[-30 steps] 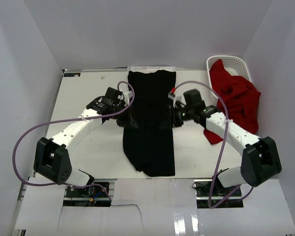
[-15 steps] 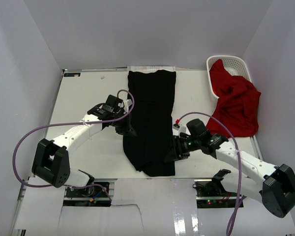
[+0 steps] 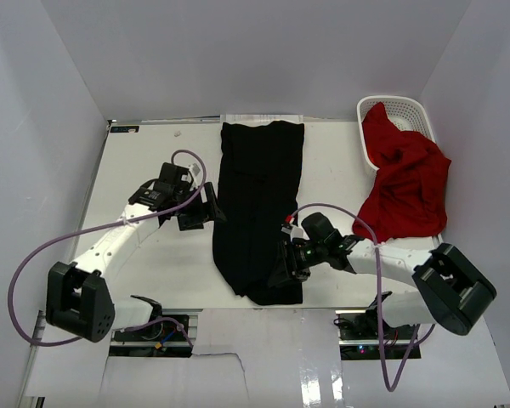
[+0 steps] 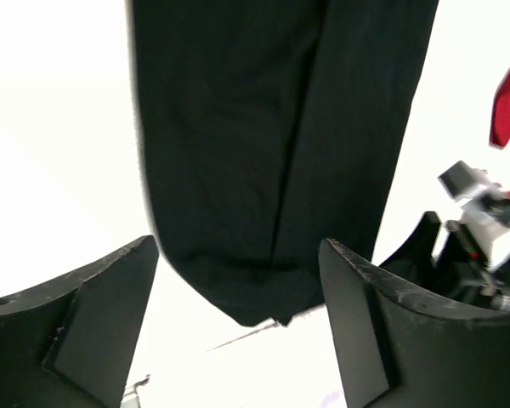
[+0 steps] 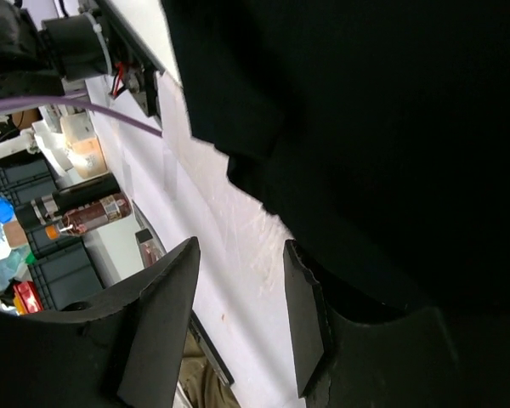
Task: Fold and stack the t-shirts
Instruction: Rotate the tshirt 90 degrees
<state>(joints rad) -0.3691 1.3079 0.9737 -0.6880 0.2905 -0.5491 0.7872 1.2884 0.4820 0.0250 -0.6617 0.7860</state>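
The black t-shirt (image 3: 262, 204) lies folded into a long narrow strip down the middle of the table, its near end rounded. My left gripper (image 3: 214, 211) hovers open just off the strip's left edge. In the left wrist view the left gripper (image 4: 238, 327) has wide jaws that frame the black t-shirt (image 4: 272, 161) and hold nothing. My right gripper (image 3: 286, 265) sits low at the strip's near right edge. In the right wrist view the right gripper (image 5: 238, 319) is open with bare table between its fingers, one finger (image 5: 310, 327) against the black t-shirt (image 5: 374, 127). The red t-shirt (image 3: 406, 178) hangs crumpled over the basket.
A white lattice basket (image 3: 405, 110) stands at the back right corner, partly covered by the red cloth. White walls close in the table (image 3: 153, 161) on three sides. Purple cables (image 3: 34, 255) loop from both arms. Beyond the table's near edge are bins and a can (image 5: 85, 217).
My left gripper opened wide above the black shirt's left edge and drew back left. My right arm swung from the strip's middle toward its near right corner, jaws wider.
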